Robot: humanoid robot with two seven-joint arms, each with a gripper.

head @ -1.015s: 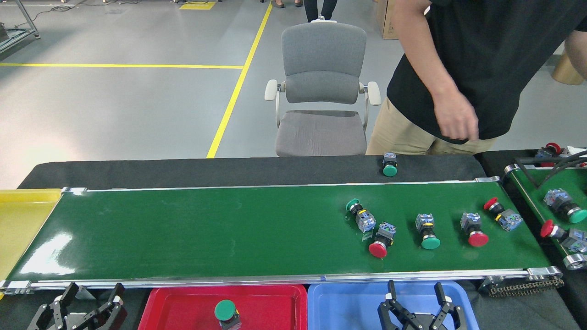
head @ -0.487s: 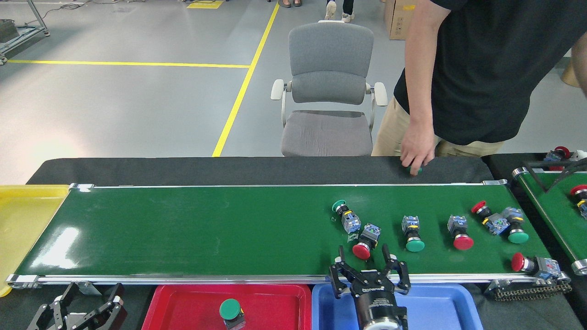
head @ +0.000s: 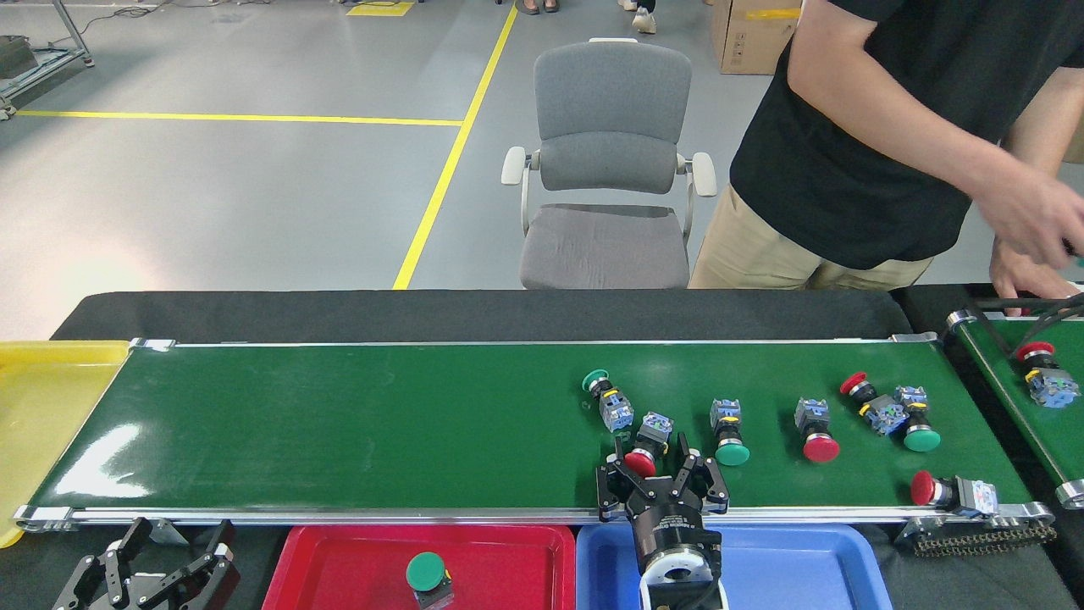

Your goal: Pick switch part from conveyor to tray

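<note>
I saw the tabletop, draped in black cloth, spanning the lower half of the frame. The conveyor lay lengthwise along it, filling most of its width. At the left edge a yellow bin butted against the conveyor's end. Along the bottom edge, the tray sat just beside a blue tray, both close against the conveyor's near rail. At the right edge a smaller green belt stood at an angle on the cloth, near the conveyor's right end.
</note>
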